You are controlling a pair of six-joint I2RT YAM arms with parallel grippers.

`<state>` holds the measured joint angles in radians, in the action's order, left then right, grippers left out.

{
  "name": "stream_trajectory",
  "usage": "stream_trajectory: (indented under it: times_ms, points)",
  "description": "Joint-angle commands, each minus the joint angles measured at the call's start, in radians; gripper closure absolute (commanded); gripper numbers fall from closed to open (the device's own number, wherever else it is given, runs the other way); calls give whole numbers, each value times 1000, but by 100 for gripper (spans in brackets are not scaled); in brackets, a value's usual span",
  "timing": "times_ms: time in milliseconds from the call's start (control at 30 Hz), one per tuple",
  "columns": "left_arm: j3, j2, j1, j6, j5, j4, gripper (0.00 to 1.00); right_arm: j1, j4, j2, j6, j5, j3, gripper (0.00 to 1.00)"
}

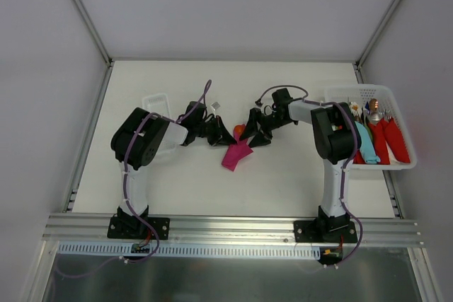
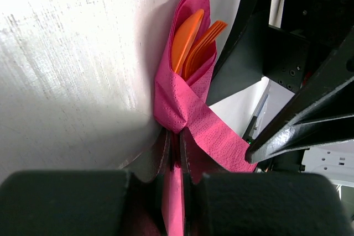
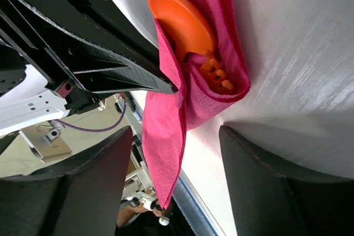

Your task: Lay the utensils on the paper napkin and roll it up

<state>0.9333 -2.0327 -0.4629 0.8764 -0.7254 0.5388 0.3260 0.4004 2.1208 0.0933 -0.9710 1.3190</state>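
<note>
— Fingers [image 2: 249, 203] of the left gripper [image 2: 176, 156]: how do they stand?
— Closed, pinching the lower tail of the thin magenta-pink paper napkin [image 2: 182, 103]. The napkin is wrapped round the small orange plastic spoon [image 3: 185, 20] and the thin orange plastic fork [image 3: 215, 73], whose heads protrude from its open end.
— And the right gripper [image 3: 176, 136]?
— Jaws wide, one on either side of the napkin. The napkin sits mid-way across the white table [image 1: 283, 175], between both grippers. A white plastic basket [image 1: 368, 91] of wrapped cutlery stands well to the napkin's right.

White basket [image 1: 379, 90] on the right, red bundles [image 1: 388, 139] and teal bundle [image 1: 366, 145] inside, clear tray [image 1: 157, 102] on the left
</note>
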Motion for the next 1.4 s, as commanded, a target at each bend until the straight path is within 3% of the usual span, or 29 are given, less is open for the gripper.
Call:
stream_trajectory:
  times_ms: [0, 267, 500, 633, 833, 967, 1133, 1167, 1367]
  points:
    - [6, -15, 6, -31, 9, -22, 100, 8, 20, -10, 10, 44, 0, 30]
    - [10, -21, 7, -28, 15, -31, 100, 48, 60, 1, -3, 193, 6, 28]
    - [9, -23, 6, -28, 17, -36, 100, 97, 49, 1, -9, 348, 26, 38]
    - [15, -24, 7, -31, 15, -46, 100, 110, 51, -5, -10, 386, 34, 50]
    - [22, -27, 6, -33, 14, -59, 100, 110, 49, -13, -1, 423, 31, 81]
    - [21, -27, 6, -31, 15, -59, 100, 108, 51, -15, -1, 428, 31, 97]
    - [22, -20, 7, -33, 15, -63, 100, 105, 37, -16, -10, 410, 23, 100]
    - [22, -15, 7, -31, 12, -63, 99, 104, 29, -19, -12, 404, 20, 100]
    - [2, 58, 9, -40, 18, -69, 58, 100, -9, -30, -23, 382, -10, 100]
